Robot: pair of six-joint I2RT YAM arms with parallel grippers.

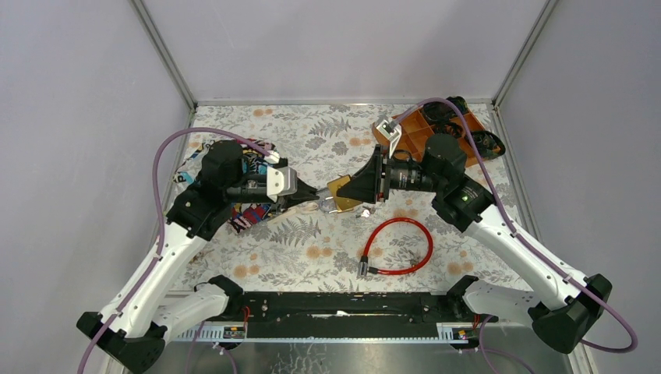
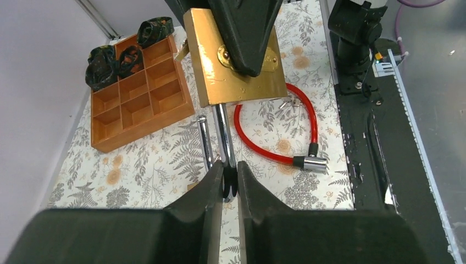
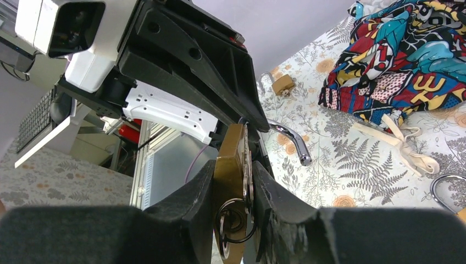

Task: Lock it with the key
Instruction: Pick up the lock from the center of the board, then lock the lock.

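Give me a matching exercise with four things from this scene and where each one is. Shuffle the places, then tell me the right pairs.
Things:
1 padlock
2 red cable
3 wooden tray
4 patterned cloth

Places:
A far right corner
B looped flat on the table, near side
C left side, bunched up
D gripped by the right end effector

Pairs: 1-D, 2-B, 3-A, 4-C

Brass padlock (image 2: 211,71) aloft, shackle (image 2: 221,135) open

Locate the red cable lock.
In the top view, the red cable lock lies on the table right of centre, on the near side of the brass padlock.
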